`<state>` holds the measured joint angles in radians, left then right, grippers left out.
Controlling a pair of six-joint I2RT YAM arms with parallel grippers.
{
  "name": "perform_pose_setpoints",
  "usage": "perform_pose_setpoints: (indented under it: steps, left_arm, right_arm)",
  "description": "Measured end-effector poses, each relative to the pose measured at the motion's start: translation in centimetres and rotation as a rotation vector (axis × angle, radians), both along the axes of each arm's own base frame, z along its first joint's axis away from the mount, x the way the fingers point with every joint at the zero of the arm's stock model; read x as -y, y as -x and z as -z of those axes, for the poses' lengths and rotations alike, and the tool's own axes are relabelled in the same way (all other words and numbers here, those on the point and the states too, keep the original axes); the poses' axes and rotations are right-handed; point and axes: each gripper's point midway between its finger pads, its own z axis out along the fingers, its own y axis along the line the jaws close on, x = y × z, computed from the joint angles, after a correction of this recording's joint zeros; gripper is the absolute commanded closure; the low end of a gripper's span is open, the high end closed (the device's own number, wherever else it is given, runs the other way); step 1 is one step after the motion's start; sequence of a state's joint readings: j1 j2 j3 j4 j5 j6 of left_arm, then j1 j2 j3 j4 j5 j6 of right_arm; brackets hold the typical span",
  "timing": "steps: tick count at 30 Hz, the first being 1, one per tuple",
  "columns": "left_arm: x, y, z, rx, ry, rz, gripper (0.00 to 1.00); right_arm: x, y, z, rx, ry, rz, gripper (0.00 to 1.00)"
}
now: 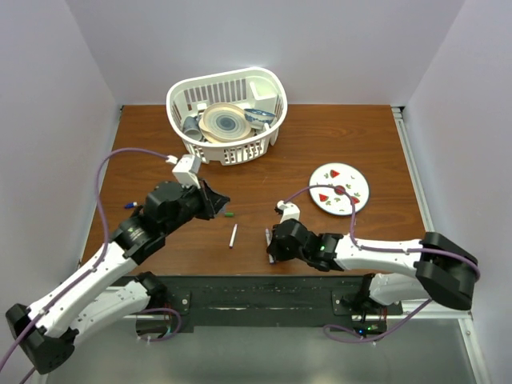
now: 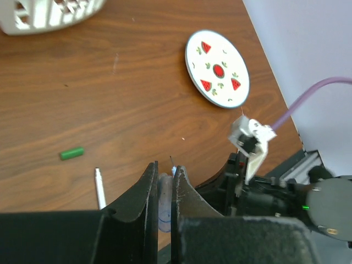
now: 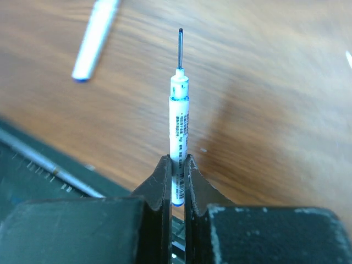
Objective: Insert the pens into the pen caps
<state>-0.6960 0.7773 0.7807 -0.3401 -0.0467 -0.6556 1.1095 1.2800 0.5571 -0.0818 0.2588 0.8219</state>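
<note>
Nearest me, the right gripper [image 3: 176,165] is clamped tight on a thin white-barrelled pen with blue trim [image 3: 179,118], its bare tip pointing away. A second white pen [image 1: 233,236] lies loose near it. Further on, the left gripper [image 2: 165,166] pinches what looks like a small pale-blue plastic cap [image 2: 165,190]. Capping is at hand, I'd say: next, tip and cap mouth must line up. A stubby green cap [image 1: 230,214] lies beyond.

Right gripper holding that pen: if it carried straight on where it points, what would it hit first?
Probably the bare wooden table, met first by the tip of the held pen in the right gripper. The loose pen lies left of that line, though depth is unclear.
</note>
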Motion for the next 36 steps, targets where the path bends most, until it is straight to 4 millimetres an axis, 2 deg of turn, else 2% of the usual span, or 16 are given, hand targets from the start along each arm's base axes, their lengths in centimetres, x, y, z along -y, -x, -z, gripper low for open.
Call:
perform_pose_setpoints:
  steps: [5, 9, 14, 19, 23, 36]
  left_arm:
    - [2.7, -0.4, 3.3, -0.087, 0.028, 0.069, 1.0]
    - [4.8, -1.0, 4.5, -0.121, 0.079, 0.119, 1.0]
    - [6.4, -1.2, 5.3, -0.15, 0.127, 0.165, 1.0]
    - [7.2, -1.6, 5.3, -0.16, 0.165, 0.178, 1.0]
    - [7.3, -2.0, 4.5, -0.139, 0.204, 0.17, 1.0]
    - [6.1, -2.2, 1.5, -0.022, 0.29, 0.123, 1.0]
  right_arm:
    - [-1.3, -0.3, -3.1, 0.16, -0.079, -0.165, 1.0]
    - [-1.8, -0.1, -4.6, 0.242, -0.137, -0.244, 1.0]
    - [-2.3, 0.0, -5.9, 0.306, -0.182, -0.292, 1.0]
    - [-3.0, 0.1, -7.0, 0.338, -0.223, -0.319, 1.0]
    - [-3.4, 0.2, -7.4, 0.342, -0.246, -0.328, 1.0]
    - [-4.2, 0.5, -8.1, 0.334, -0.318, -0.324, 1.0]
